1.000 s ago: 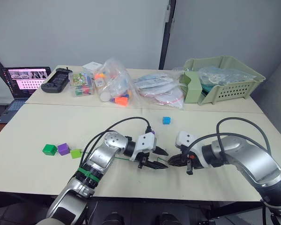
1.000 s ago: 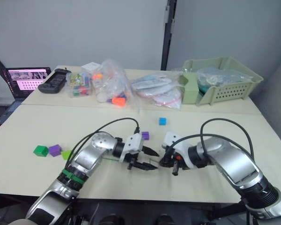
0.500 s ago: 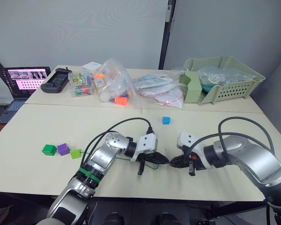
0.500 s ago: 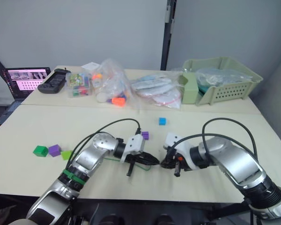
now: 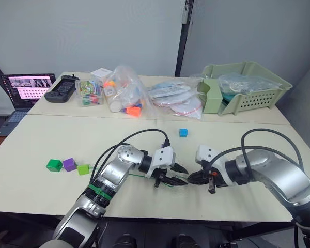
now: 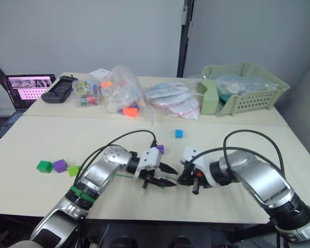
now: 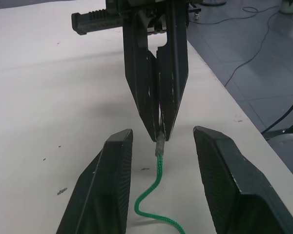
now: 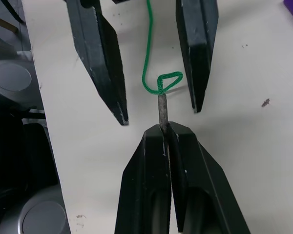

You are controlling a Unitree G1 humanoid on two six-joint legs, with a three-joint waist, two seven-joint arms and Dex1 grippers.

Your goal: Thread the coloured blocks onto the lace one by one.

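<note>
My right gripper (image 8: 167, 146) is shut on the grey tip (image 8: 162, 109) of the lace (image 7: 154, 191), low over the table near its front edge. My left gripper (image 7: 161, 161) faces it, open, with one finger on each side of the tip. The green cord trails back under the left gripper. A purple block (image 6: 159, 149) lies just behind the left gripper. The blue block (image 5: 183, 133) sits farther back at mid-table. At the left lie a dark green block (image 5: 54, 165), another purple block (image 5: 70, 164) and a lime block (image 5: 83, 169) in a row.
Clear bags of toys (image 5: 125, 94) and flat packets (image 5: 175, 101) line the back of the table. A pale green basket (image 5: 258, 95) stands at the back right. A laptop (image 5: 27, 88) and a black device (image 5: 62, 88) sit at the back left.
Half a second ago the left gripper's fingers were drawn together at the lace tip; now they stand apart again. The right gripper has kept its hold and barely moved.
</note>
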